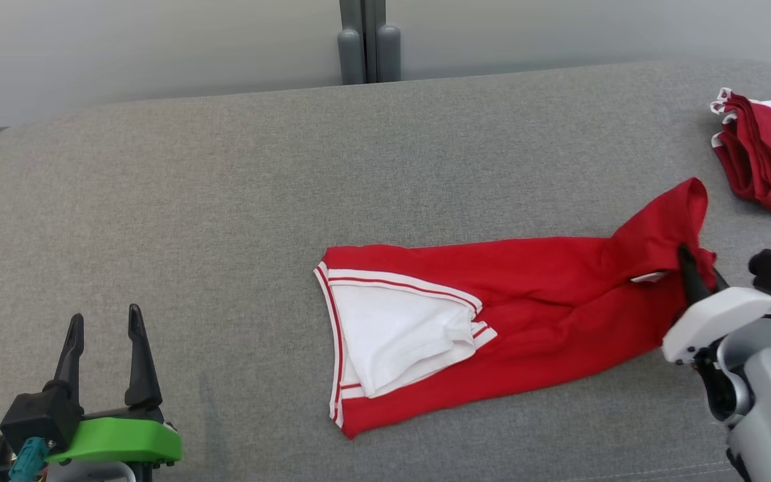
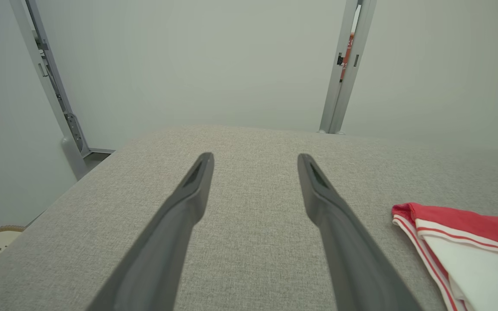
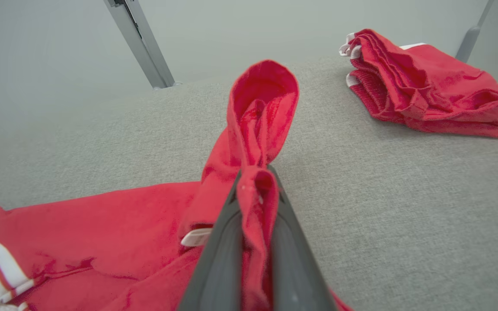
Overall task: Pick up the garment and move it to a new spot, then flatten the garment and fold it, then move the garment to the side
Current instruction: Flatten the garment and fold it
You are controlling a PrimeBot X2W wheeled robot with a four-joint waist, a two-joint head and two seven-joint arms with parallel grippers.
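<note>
"Grey cloth tabletop (image 1: 225, 167), pale wall behind, and the red garment (image 1: 526, 294) lies stretched across the middle-right, white lining (image 1: 399, 335) turned out at its left end. Which step is this?"

"The folding, I'd say — the right gripper (image 1: 688, 258) has its jaws clamped together on a bunched fold at the garment's right end. That end stands up off the tabletop while the rest lies flat."

"And the left gripper (image 1: 106, 321)?"

"Jaws wide apart, nothing between them, at the near left, well apart from the cloth."

"What does the next move call for?"

"A fold of the held end leftward over the rest, then a release, by my reading. The pinch is narrow, so the cloth could slip. The long body lies flat, so the end wants height and a path away from the second red pile (image 1: 767, 161) at the far right."

"Any difference between the views?"

"The right wrist view has the fold squeezed right between the fingers (image 3: 223, 242) — from the head, I make out just one dark finger against the cloth. The head view gives the garment's whole length, and the left wrist view catches just the striped hem (image 2: 422, 235)."
</note>
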